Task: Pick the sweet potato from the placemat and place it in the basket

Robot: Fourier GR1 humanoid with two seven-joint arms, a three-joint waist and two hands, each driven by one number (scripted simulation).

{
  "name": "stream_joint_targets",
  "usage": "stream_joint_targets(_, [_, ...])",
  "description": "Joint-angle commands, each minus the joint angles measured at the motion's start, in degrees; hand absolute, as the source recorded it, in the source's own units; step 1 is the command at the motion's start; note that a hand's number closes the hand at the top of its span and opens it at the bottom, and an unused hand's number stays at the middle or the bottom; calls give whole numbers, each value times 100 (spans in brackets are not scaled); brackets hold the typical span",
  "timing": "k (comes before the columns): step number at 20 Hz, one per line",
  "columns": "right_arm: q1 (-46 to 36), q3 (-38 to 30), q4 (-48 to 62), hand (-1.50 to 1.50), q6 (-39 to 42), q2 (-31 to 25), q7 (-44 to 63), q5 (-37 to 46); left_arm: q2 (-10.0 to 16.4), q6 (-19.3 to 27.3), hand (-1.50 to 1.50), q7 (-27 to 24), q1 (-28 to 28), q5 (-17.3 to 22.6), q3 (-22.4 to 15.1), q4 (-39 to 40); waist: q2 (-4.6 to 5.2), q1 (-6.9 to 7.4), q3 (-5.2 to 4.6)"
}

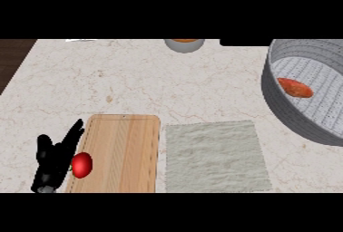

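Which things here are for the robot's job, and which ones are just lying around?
For the job:
sweet potato, already lying in the basket
basket
placemat

Just lying about:
wooden board
red fruit at the board's left edge
grey bowl at the far edge

The left hand rests open beside the board.

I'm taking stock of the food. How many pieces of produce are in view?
2: a sweet potato inside the basket at right, and a red fruit on the cutting board's left edge. The bowl at the top edge may hide more.
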Motion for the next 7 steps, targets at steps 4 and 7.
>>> stream_joint_targets(4, [-286,-549,1089,-150,13,-566,38,-197,-253,136,0,310,-41,-171,-175,419,90,32,-50])
stream_joint_targets(7, [20,-719,1441,-150,650,-1214,-253,-276,-141,-128,0,149,299,25,-79,206,76,25,-47])
